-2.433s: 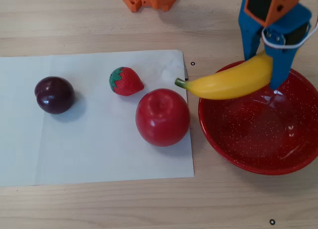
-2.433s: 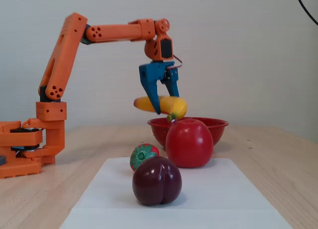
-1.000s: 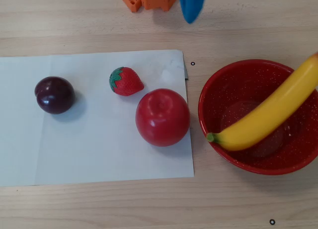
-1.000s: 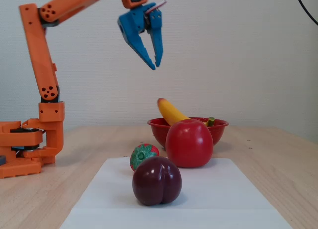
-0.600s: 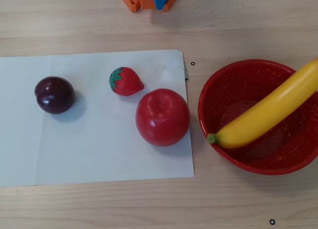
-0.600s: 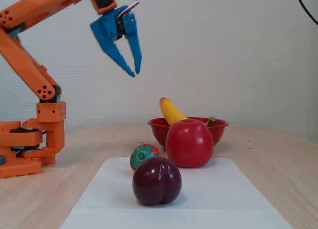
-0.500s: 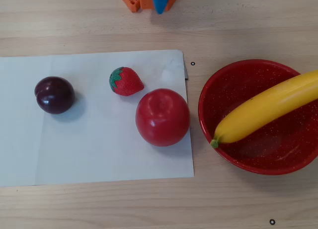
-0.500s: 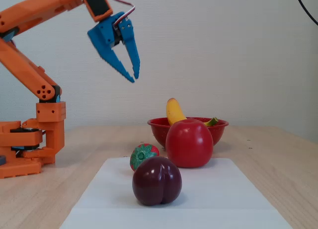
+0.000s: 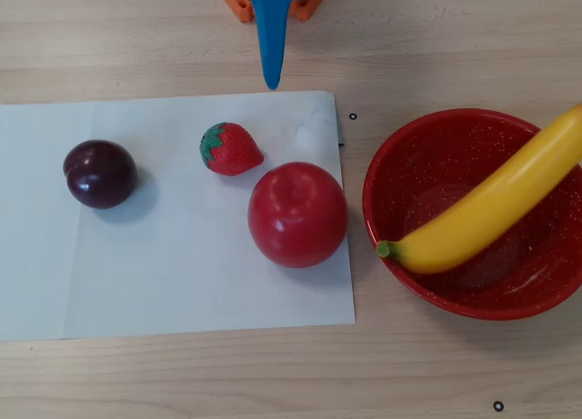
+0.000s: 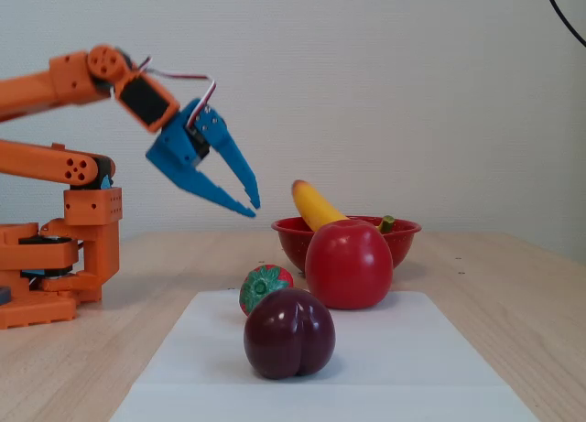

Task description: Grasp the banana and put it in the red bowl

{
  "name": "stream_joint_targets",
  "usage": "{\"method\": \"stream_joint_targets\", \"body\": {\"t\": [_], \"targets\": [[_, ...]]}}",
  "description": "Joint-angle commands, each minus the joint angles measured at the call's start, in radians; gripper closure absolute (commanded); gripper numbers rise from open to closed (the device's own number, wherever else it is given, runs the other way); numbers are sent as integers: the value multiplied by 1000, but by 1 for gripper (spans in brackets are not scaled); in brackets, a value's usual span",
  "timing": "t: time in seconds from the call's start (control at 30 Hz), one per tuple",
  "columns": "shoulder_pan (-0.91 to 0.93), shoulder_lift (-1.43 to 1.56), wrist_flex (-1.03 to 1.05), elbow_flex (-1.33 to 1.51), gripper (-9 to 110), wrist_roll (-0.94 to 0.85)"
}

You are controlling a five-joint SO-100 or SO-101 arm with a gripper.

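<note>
Banana [image 9: 486, 214] found lying diagonally inside red bowl [image 9: 414, 160] at right of overhead view, green stem tip over lower-left rim, far end beyond upper-right rim and cut by frame edge. In fixed view, banana [image 10: 314, 205] seen angled up out of bowl [image 10: 403, 231]. Blue gripper [image 10: 251, 205] raised at centre-left of fixed view, fingers slightly parted, empty. Apple [image 9: 297, 214], strawberry [image 9: 231, 148] and plum [image 9: 100, 173] resting on white paper [image 9: 182, 274].

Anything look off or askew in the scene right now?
Only the banana: it lies diagonally across the red bowl, stem tip poking over the near-left rim and the other end overhanging the far-right rim, not settled flat inside.
</note>
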Motion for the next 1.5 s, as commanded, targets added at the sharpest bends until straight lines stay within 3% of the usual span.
{"method": "stream_joint_targets", "body": {"t": [0.0, 0.23, 0.37, 0.5, 0.93, 1.3, 1.47], "targets": [[-25, 72, -87, 23, 101, 15], [-29, 232, -201, 236, 101, -8], [-49, 284, -229, 311, 101, -186], [-41, 284, -345, 457, 101, -126], [-21, 285, -40, 457, 101, -140], [-23, 284, -31, 457, 101, -166], [17, 284, -55, 457, 101, -295]]}}
